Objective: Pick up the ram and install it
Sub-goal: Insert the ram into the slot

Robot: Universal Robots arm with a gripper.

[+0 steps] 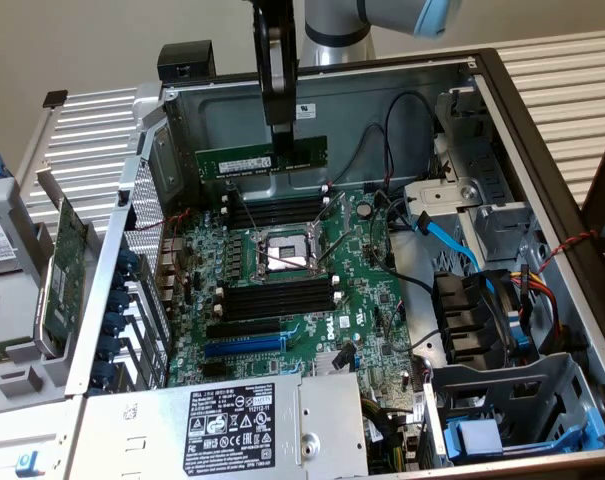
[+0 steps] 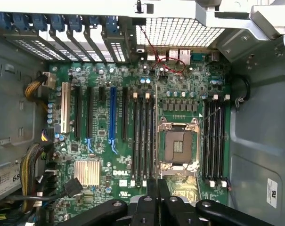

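- The ram (image 1: 237, 163) hangs level in my gripper (image 1: 282, 146), gripped near its middle.
- My fingers are closed tight on its two faces.
- In the exterior view it is held over the motherboard (image 1: 372, 300) inside the open case, above the black memory slots (image 1: 277, 210) beyond the CPU socket (image 1: 285, 255), not seated in any.

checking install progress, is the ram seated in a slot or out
Out. The ram is held level in the shut pincer, clear of the motherboard; the black memory slots look empty.
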